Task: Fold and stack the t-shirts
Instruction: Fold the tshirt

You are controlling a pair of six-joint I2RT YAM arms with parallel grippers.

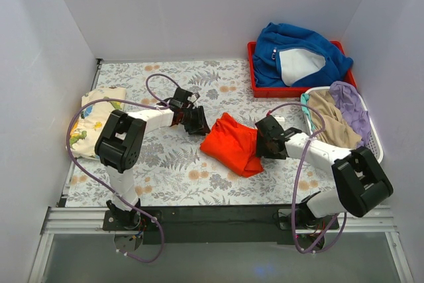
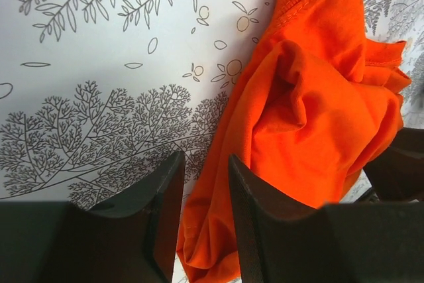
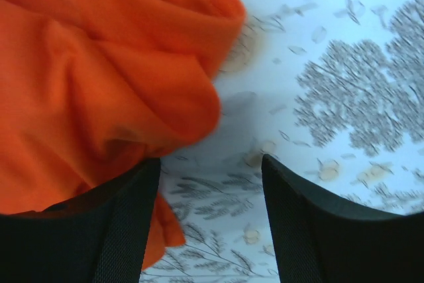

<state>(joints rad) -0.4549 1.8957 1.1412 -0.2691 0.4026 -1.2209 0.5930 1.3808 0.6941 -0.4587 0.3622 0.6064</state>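
We find the orange t-shirt point(image 1: 232, 142) lying crumpled and unfolded at the middle of the table point(image 1: 172, 180), between the two arms. The dinosaur t-shirt point(image 1: 99, 118) lies as a compact bundle at the table's left edge, well apart from it. The left gripper point(image 2: 205, 164) sits at the orange shirt's upper-left edge with its jaws narrowly apart. A strip of cloth runs into the gap, but bare table shows there too, so we judge the cloth is not clamped. The right gripper point(image 3: 211, 164) is at the shirt's right side with its jaws wide apart. Mostly bare table lies between them, and the bulk of the cloth lies just beside one finger. We judge the step in hand to be taking hold of the shirt so that it can be spread flat.

Several faults are possible from here:

- If the right jaws close where they stand, they may shut on nothing, because the cloth is beside the gap rather than in it.
- The left jaws may catch several bunched layers at once, so the shirt would lift as a lump instead of opening.
- If the two grippers seize unmatched points, pulling apart would twist the garment.
- A low sweep could shove the shirt toward the white basket point(image 1: 374, 138) near the right arm.
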